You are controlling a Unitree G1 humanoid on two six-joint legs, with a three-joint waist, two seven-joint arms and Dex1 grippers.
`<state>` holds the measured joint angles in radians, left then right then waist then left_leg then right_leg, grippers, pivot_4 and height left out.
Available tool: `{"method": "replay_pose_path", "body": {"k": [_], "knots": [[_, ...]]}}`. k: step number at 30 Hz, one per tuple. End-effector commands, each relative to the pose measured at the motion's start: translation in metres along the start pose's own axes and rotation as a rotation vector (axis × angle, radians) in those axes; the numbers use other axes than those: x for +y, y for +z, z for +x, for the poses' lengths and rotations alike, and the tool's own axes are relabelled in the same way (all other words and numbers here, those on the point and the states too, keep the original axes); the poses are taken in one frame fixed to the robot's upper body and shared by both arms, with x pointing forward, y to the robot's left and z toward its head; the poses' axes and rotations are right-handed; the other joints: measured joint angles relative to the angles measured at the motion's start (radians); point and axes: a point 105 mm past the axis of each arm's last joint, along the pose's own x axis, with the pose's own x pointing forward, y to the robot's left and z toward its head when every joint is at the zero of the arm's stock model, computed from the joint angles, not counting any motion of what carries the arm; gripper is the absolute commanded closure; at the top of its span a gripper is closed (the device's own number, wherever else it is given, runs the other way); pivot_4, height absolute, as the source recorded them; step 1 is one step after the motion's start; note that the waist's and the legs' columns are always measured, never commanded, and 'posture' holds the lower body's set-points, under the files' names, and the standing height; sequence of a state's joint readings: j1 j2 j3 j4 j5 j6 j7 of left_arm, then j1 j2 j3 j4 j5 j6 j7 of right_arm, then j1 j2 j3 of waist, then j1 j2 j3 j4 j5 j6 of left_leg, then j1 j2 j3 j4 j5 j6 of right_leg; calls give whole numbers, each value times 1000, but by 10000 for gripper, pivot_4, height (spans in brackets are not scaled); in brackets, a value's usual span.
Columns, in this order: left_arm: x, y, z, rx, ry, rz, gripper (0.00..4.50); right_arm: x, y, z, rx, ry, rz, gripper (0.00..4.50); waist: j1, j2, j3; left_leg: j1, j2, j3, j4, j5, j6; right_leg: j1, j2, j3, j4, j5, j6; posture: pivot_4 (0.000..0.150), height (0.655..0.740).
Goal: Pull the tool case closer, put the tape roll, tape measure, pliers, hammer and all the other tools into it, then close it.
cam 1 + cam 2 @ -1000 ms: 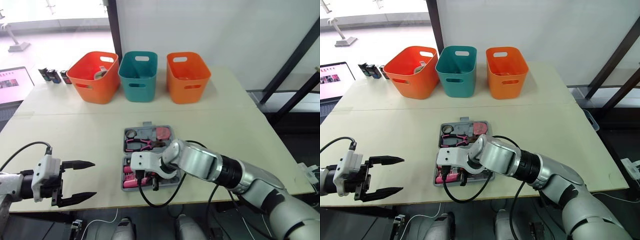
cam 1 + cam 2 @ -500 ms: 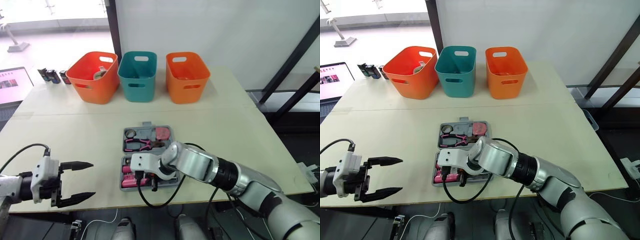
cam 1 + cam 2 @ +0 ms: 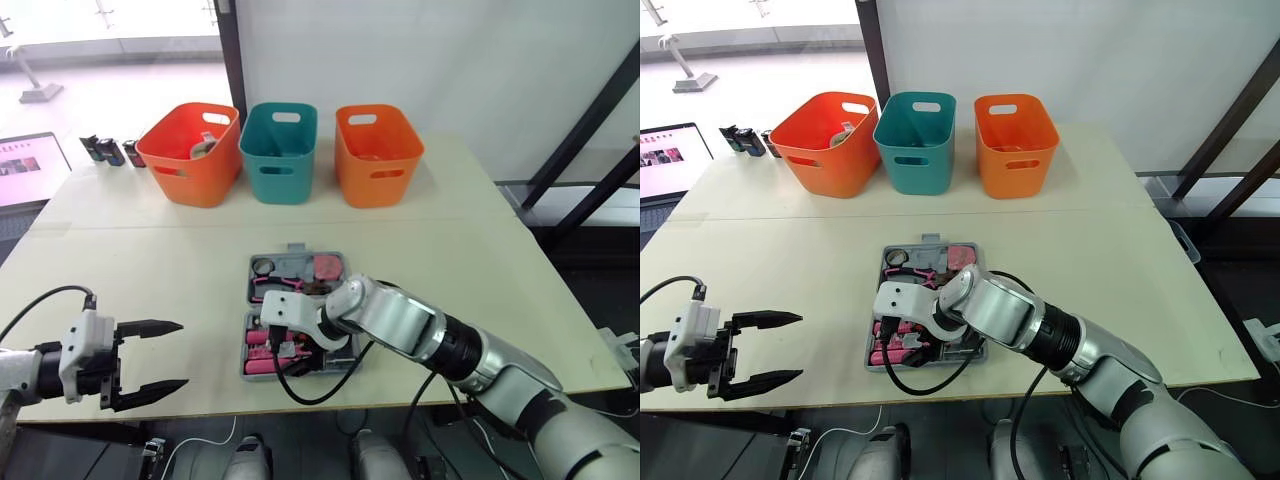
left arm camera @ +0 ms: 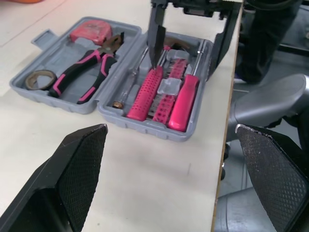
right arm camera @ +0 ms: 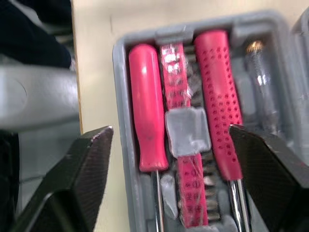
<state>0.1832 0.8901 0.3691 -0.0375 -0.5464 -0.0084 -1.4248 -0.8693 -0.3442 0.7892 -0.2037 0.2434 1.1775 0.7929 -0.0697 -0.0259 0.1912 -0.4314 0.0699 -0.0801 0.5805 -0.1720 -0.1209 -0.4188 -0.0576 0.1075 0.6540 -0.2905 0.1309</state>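
Note:
The grey tool case (image 3: pixel 262 368) lies open near the table's front edge. Its far half holds a tape roll (image 4: pixel 39 79), pink-handled pliers (image 4: pixel 91 70) and a red tape measure (image 4: pixel 91 31). Its near half holds a pink-handled screwdriver, a pink-handled hammer and a strip of bits (image 5: pixel 186 130). My right gripper (image 3: pixel 284 342) hangs open just above the near half, its fingers (image 4: pixel 155 38) straddling the pink handles, nothing between them. My left gripper (image 3: pixel 150 358) stands open at the table's front left, well apart from the case.
Along the back stand an orange bin (image 3: pixel 190 155), a teal bin (image 3: pixel 278 150) and another orange bin (image 3: pixel 377 152). Small dark items (image 3: pixel 110 152) and a laptop screen (image 3: pixel 30 165) are at the far left. The case's near side almost reaches the table edge.
My right gripper has gone from nearly shut to open over the case's near half and has lifted slightly. The left arm has stayed put.

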Motion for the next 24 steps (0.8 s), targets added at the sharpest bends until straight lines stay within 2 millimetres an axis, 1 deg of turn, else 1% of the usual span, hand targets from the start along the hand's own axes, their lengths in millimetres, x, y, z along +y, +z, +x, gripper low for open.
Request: {"method": "replay_pose_path", "body": {"k": [1,2,3,8,9,12,15,18,19,21,24], "knots": [[3,1,1,-4,3,15,0,1,13,-5,-149,-4,-4,9439,0,0,0,0,0,0,0,0,0,0,0,0,0,0,0,1500,7400],[3,1,1,-5,3,15,0,2,14,-5,-184,7,-2,11544,0,0,0,0,0,0,0,0,0,0,0,0,0,0,0,1500,7400],[3,1,1,-5,4,14,0,2,14,-5,-218,10,1,15824,0,0,0,0,0,0,0,0,0,0,0,0,0,0,0,1500,7400],[4,1,3,-9,6,14,0,4,7,-2,-282,28,6,40838,-2,0,0,0,0,0,0,0,0,0,0,0,0,0,0,1500,7400],[5,2,3,-10,7,13,0,4,7,-2,-287,30,2,44609,-1,0,0,0,0,0,0,0,0,0,0,0,0,0,0,1500,7400],[5,1,2,-7,12,14,0,6,0,0,-284,39,7,44609,-1,0,0,0,0,0,0,0,0,0,0,0,0,0,0,1500,7400],[5,1,2,-7,14,12,0,8,-11,6,-245,40,25,44609,0,0,0,0,0,0,0,0,0,0,0,0,0,0,0,1500,7400],[5,1,2,-7,15,13,0,3,-23,12,-201,11,52,44609,0,0,0,0,0,0,1,0,0,0,0,0,0,0,0,1500,7400],[5,1,3,-7,15,13,0,2,-33,15,-153,1,55,44609,0,0,0,0,0,0,1,0,0,0,0,0,0,0,0,1500,7400],[5,0,3,-7,16,13,0,-2,-48,20,-86,-26,74,44609,-1,0,0,0,0,0,1,0,0,0,0,0,0,0,-1,1500,7400],[4,1,3,-7,17,13,0,-3,-57,22,-42,-32,105,44609,0,0,0,1,0,0,1,0,0,2,0,0,0,0,0,1500,7400]]}}
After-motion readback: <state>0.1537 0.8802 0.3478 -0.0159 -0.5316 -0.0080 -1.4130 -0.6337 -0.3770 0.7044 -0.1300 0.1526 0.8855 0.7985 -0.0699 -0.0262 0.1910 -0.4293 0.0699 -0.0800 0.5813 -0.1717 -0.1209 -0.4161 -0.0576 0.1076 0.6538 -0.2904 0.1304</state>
